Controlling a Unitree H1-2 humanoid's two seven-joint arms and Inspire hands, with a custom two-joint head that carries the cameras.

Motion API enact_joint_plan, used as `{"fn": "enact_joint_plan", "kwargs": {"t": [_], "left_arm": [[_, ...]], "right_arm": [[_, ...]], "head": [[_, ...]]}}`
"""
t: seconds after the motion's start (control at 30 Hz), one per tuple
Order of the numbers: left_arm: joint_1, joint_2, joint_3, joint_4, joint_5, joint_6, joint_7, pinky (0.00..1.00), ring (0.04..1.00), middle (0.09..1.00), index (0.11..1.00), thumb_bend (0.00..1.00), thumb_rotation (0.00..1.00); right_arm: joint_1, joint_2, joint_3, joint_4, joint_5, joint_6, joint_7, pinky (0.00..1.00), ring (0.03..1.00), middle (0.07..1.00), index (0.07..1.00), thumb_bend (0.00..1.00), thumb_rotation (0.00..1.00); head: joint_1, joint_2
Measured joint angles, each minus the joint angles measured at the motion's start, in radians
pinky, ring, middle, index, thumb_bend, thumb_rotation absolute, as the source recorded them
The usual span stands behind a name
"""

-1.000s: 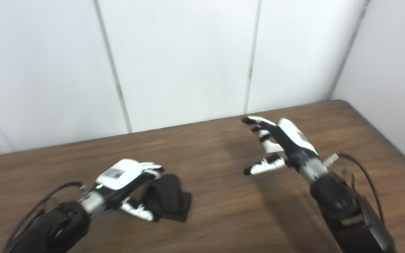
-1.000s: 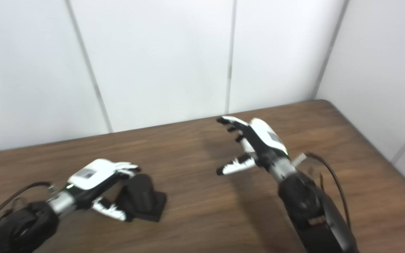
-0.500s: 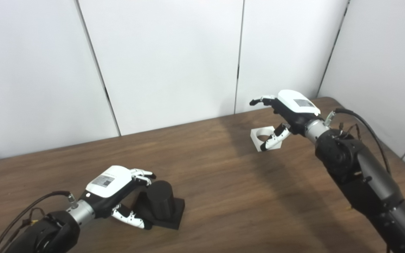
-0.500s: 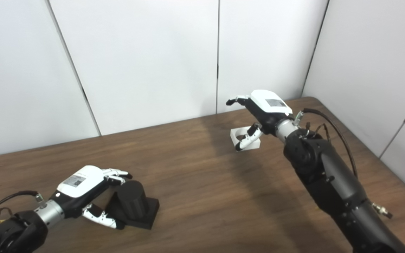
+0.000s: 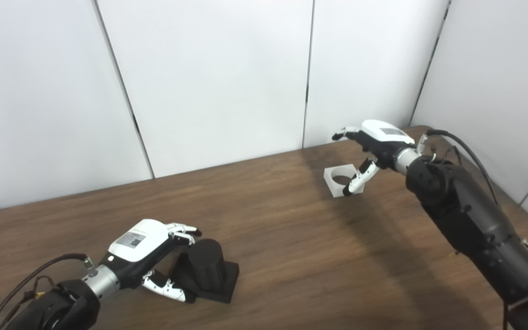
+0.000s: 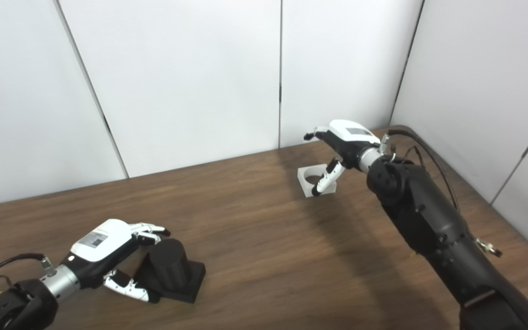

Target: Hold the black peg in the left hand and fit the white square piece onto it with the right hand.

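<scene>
Left hand (image 5: 147,250) spread beside black peg (image 5: 206,270), right hand (image 5: 374,142) spread (unladen) over white square piece (image 5: 339,179), wood table (image 5: 291,256)

The black peg (image 5: 209,270) stands near-left on the table (image 5: 291,256); the white square piece (image 5: 339,180) lies far-right.

Wood-grain table, plastic parts

The table (image 5: 291,256) looks like brown wood with a smooth, faintly shiny grain; the black peg (image 5: 205,269) is matt, the white square piece (image 5: 337,180) smooth plastic, and the wall panels (image 5: 218,78) plain matt white.
</scene>
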Motion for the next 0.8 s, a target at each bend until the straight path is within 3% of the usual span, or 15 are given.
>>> {"fn": "enact_joint_plan", "kwargs": {"t": [0.5, 0.8], "left_arm": [[0.006, 0.000, 0.002, -0.003, -0.007, -0.001, 0.001, 0.76, 0.837, 0.850, 0.488, 0.52, 0.06], [0.013, 0.002, 0.003, -0.015, -0.007, 0.003, -0.001, 0.76, 0.841, 0.849, 0.488, 0.52, 0.06]], "right_arm": [[-0.125, -0.001, 0.127, 0.194, -0.042, 0.055, 0.086, 0.85, 0.932, 0.976, 0.901, 0.94, 0.16], [-0.143, 0.002, 0.185, 0.262, -0.059, 0.073, 0.093, 0.81, 0.921, 0.970, 0.890, 0.92, 0.11]], "head": [[0.011, 0.002], [0.017, 0.005]]}}
